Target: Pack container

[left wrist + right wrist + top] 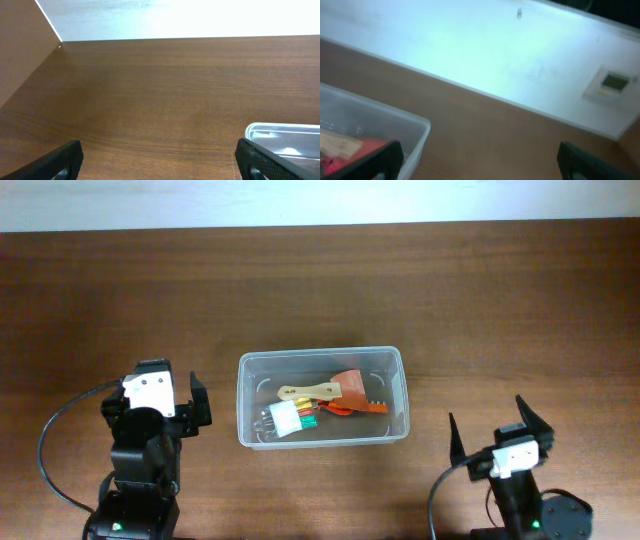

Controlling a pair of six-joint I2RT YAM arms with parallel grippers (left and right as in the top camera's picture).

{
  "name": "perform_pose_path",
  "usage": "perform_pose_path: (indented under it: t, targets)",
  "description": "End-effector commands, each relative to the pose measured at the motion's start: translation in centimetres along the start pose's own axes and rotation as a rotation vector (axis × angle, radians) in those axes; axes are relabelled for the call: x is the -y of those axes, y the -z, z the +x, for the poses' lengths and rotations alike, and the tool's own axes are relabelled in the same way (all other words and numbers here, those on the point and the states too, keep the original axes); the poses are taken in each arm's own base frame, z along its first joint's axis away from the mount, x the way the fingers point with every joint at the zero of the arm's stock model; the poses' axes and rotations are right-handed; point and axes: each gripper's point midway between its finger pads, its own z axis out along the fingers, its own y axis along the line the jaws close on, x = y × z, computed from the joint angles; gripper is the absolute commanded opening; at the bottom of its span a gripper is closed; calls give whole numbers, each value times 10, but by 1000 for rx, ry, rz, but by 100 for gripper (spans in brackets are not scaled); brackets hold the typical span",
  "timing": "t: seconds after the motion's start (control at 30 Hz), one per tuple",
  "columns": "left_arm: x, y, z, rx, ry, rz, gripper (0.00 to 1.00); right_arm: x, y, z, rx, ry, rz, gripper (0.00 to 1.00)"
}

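Now, jaws: left gripper (pixel 152 408) and right gripper (pixel 492 430) both spread wide, empty.
Container (pixel 320 355): lies between both jaw pairs, touching neither.
Risk: a lowered finger may hit the rim and shove it.

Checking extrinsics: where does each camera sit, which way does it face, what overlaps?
Overhead: above the table, facing down at the container; left tool, right tool show.
Left wrist: on left arm, low, facing the far wall; own fingers show.
Right wrist: on right arm, facing the far wall; own fingers show.
Shared: all three show the container.
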Motion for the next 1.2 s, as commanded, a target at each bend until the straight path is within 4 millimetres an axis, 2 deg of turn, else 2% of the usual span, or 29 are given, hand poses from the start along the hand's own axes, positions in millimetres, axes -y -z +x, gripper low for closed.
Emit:
perform_pose_path:
  t: [0.0, 0.13, 0.33, 0.6, 0.8, 1.17]
  targets:
    - [-1, 0, 2, -1, 12, -8, 99, -3, -12, 13, 38, -11, 10, 99]
    - [-1, 0, 2, -1, 12, -8, 99, -7, -22, 31, 52, -14, 14, 99]
    - [-1, 0, 2, -1, 12, -8, 99, -5, -28, 66, -24, -123, 58, 99]
    - [-1, 0, 2, -1, 12, -8, 99, 8, -28, 92, -83, -156, 124, 99]
    - [-1, 0, 2, -1, 12, -8, 99, 15, -27, 94, -88, -168, 155, 99]
    - [-1, 0, 2, -1, 12, -8, 99, 16, -27, 94, -88, -169, 158, 99]
